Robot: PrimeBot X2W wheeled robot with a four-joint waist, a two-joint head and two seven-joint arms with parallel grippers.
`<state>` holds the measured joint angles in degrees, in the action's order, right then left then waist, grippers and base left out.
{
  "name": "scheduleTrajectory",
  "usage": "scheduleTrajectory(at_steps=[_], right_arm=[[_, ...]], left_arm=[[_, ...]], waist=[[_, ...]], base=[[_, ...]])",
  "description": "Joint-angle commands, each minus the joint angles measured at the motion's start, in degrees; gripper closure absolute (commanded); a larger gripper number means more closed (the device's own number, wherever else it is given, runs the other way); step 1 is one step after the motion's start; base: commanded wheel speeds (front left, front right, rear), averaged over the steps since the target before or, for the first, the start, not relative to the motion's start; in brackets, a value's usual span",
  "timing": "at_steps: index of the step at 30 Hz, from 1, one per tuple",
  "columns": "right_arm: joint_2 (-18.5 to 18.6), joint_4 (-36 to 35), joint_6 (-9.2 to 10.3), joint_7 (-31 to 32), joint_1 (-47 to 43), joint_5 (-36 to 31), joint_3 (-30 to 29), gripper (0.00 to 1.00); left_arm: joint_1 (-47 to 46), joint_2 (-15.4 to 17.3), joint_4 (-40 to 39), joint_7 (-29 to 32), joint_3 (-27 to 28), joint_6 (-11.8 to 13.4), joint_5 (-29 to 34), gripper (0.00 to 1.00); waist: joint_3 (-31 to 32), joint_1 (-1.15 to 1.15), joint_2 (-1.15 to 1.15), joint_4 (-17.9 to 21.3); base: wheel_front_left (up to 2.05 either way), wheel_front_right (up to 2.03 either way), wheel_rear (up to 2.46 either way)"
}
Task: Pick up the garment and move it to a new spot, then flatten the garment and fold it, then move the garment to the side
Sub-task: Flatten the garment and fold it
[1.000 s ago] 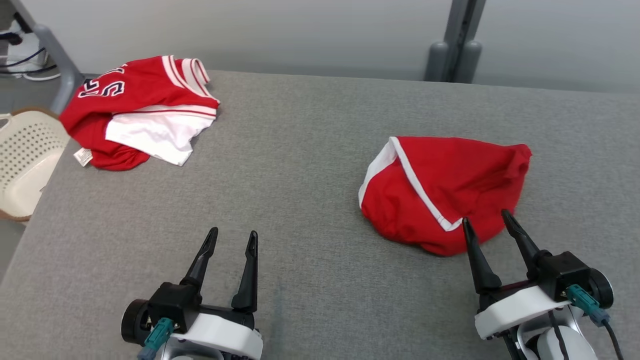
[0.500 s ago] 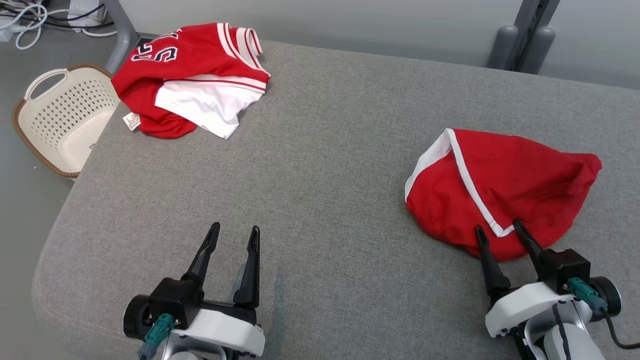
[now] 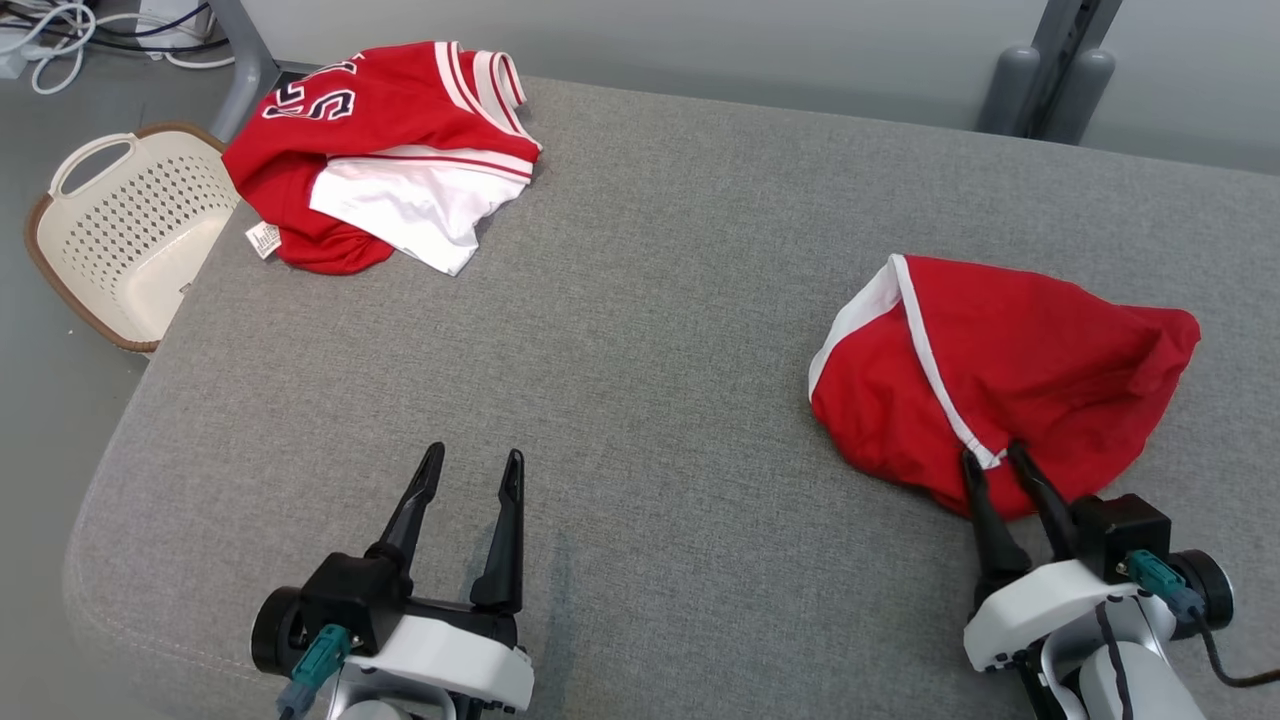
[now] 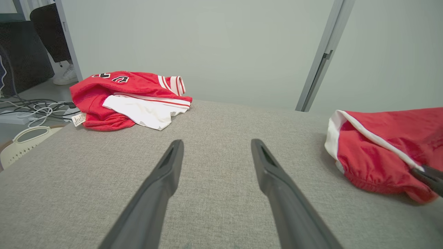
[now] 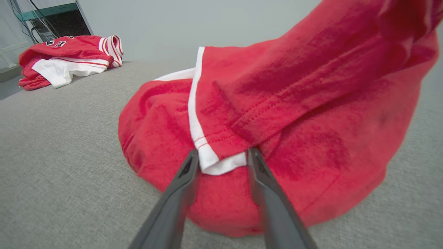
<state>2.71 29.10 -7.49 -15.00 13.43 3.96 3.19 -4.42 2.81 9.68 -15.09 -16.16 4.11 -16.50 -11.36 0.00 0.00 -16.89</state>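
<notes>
The garment (image 3: 1000, 370) is a crumpled red piece with white trim, lying on the right side of the grey padded table (image 3: 640, 330); it also shows in the left wrist view (image 4: 380, 145) and close up in the right wrist view (image 5: 277, 103). My right gripper (image 3: 992, 452) is at its near edge, jaws narrowed but still apart, one finger on each side of the white-trimmed hem corner (image 5: 222, 155). My left gripper (image 3: 473, 455) rests open over bare table at the lower left, nothing between its fingers (image 4: 216, 143).
A second red and white jersey (image 3: 380, 150) with dark lettering lies bunched at the table's far left corner. A cream perforated basket (image 3: 110, 240) stands on the floor past the left edge, with cables (image 3: 60, 30) behind it. Grey posts (image 3: 1050, 80) rise beyond the far edge.
The camera view shifted early on. My right gripper has come down onto the garment's near edge and its jaws have narrowed around the hem corner. The left gripper has moved a little.
</notes>
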Motion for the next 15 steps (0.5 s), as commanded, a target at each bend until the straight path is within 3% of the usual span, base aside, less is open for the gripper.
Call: scheduleTrajectory(at_steps=[1, 9, 13, 15], right_arm=[[0.3, 0.3, -0.01, -0.3, 0.7, 0.4, 0.3, 0.54], [0.4, -1.4, -0.01, -0.3, 2.2, 0.0, 0.7, 0.69], [0.4, -5.3, -0.01, -0.3, 2.4, 0.0, 0.7, 1.0], [0.4, -7.7, -0.01, -0.3, 2.1, 0.1, 1.0, 1.0]], left_arm=[[-1.1, 0.2, 0.0, -0.1, 0.1, 0.2, 0.0, 0.0], [-1.2, 0.2, 0.4, -0.1, 0.1, 0.0, -0.1, 0.0], [-1.1, 0.2, 0.3, -0.1, -0.1, 0.4, -0.1, 0.0], [-1.0, 0.2, 0.5, -0.1, 0.2, 0.3, -0.1, 0.0]], waist=[[0.0, 0.0, 0.0, 0.0], [-0.3, 0.0, 0.0, -0.3], [-0.2, 0.0, 0.0, -0.1], [0.0, 0.0, 0.0, 0.2]], base=[[0.0, 0.0, 0.0], [0.0, 0.0, 0.0], [0.0, 0.0, 0.0], [0.0, 0.0, 0.0]])
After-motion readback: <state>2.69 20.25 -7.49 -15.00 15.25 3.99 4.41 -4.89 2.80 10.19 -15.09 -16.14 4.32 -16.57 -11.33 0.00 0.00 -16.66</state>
